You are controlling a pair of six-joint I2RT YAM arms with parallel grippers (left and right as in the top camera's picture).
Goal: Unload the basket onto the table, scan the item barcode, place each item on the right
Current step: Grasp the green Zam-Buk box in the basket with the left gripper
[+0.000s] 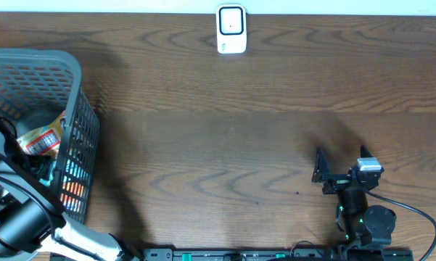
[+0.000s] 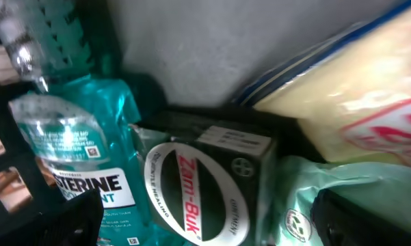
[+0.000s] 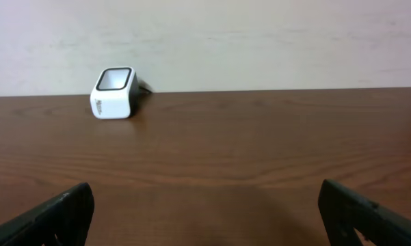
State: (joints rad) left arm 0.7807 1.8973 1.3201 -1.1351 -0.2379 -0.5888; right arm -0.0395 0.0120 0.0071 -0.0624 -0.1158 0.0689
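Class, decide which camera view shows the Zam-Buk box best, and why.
The left wrist view: the Zam-Buk box sits centre frame, close up, its label readable, beside the Listerine bottle. Overhead shows only the basket, where the box cannot be made out. The right wrist view misses it entirely.

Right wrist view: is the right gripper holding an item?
No: the right gripper is open and empty over the brown wooden table, with the small white box-shaped scanner far ahead.
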